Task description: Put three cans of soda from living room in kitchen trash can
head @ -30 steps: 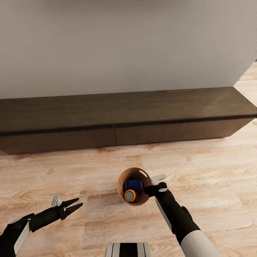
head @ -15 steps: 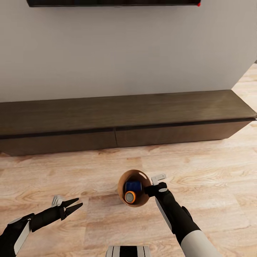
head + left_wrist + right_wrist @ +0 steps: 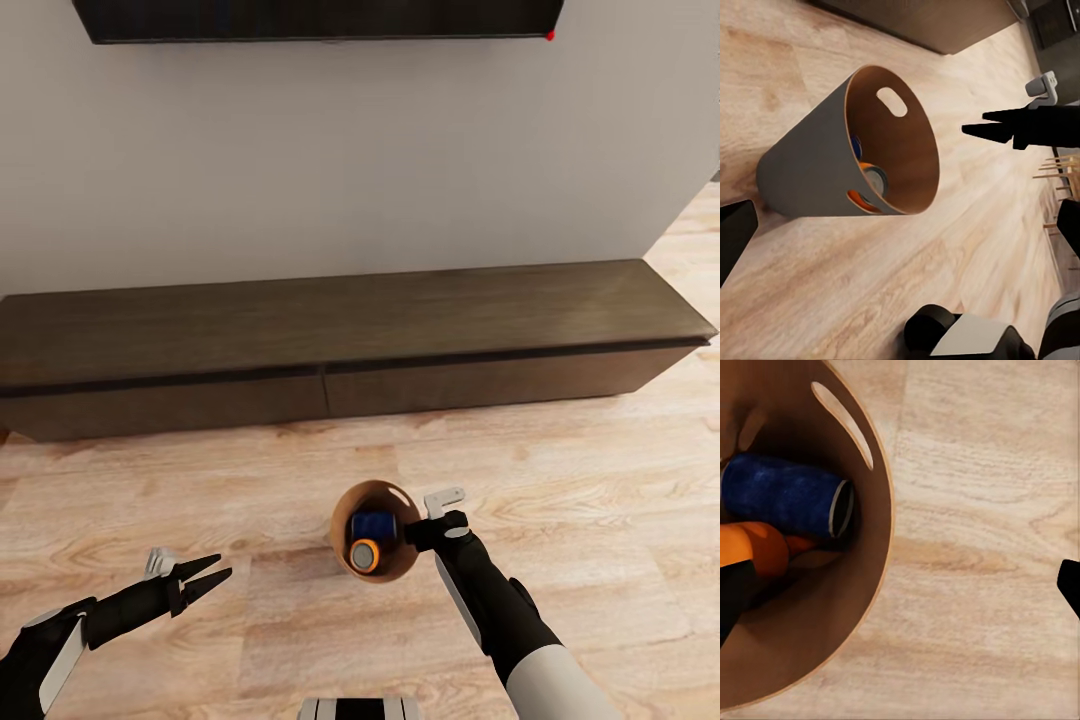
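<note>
My right claw point(image 3: 425, 530) is open above the rim of the tash can point(image 3: 345, 500), which stands on the plank floor point(image 3: 600, 520); my left claw point(image 3: 205, 580) hangs parted, empty. Light, rigid bin; the rim suits gripping. Blue can point(image 3: 784, 495) and orange cans point(image 3: 761, 547) lie loose inside; third largely hidden. Cabinet point(image 3: 350, 330) beyond.

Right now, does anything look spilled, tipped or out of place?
No spill. The trash can is at the right gripper, in front of the low cabinet; a blue can and an orange can lie inside.
</note>
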Available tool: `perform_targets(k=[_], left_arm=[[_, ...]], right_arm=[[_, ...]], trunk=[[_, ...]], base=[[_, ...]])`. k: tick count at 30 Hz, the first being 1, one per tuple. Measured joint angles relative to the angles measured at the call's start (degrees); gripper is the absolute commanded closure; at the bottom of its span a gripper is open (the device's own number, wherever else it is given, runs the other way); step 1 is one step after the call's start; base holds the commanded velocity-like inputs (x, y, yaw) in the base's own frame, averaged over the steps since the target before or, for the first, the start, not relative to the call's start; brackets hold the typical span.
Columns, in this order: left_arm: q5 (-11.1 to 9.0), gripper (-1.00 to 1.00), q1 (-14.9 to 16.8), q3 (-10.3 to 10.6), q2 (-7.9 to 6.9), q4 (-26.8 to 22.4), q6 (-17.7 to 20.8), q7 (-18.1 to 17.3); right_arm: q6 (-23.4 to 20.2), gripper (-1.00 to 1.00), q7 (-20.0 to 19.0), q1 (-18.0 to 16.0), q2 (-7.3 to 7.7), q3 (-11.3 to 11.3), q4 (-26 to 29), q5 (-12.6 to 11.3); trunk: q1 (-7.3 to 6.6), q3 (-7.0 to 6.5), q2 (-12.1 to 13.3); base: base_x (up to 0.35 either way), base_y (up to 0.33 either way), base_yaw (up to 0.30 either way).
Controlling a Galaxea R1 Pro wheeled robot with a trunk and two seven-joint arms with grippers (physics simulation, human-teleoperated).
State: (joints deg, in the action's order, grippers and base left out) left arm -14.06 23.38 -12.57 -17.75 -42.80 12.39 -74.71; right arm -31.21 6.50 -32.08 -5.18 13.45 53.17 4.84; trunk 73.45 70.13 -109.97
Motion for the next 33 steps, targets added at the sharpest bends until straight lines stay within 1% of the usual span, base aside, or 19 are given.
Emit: perform_targets(k=[33], left_arm=[[0.0, -1.0, 0.0, 0.0, 0.0, 0.0, 0.0, 0.0]], right_arm=[[-0.1, -1.0, 0.0, 0.0, 0.01, 0.0, 0.0, 0.0]], trunk=[[-7.25, -5.92, 13.2]], base=[[0.0, 0.0, 0.0]])
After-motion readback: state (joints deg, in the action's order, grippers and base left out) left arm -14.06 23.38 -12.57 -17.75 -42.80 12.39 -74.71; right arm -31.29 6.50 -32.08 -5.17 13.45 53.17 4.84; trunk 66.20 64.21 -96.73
